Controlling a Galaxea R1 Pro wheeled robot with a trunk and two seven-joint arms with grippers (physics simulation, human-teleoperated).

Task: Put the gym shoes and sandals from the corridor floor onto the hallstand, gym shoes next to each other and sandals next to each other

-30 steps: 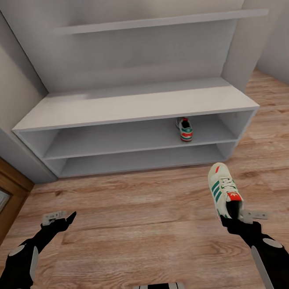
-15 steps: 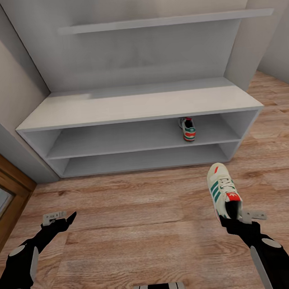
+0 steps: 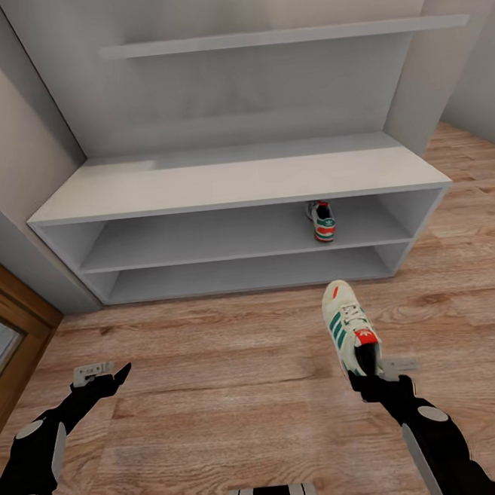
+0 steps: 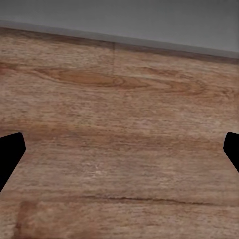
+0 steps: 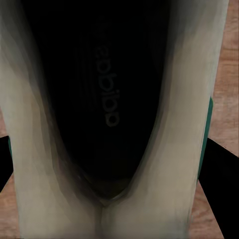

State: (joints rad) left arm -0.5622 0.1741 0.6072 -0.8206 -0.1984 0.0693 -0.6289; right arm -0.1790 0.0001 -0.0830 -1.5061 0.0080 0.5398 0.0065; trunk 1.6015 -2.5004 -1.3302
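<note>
Above the corridor floor (image 3: 217, 402), the right hand (image 3: 370, 376) clamps a gym shoe (image 3: 350, 327) by its heel; the left hand (image 3: 101, 373) hangs spread and empty; another gym shoe (image 3: 321, 222) sits on the hallstand (image 3: 234, 184) shelf.

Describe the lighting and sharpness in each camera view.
Head view: even, soft light, faint shadows under the rack top, sneaker crisp. Left wrist view: floor grain soft and smeared. Right wrist view: the sneaker's inside is dark, its pale walls blurred.
</note>
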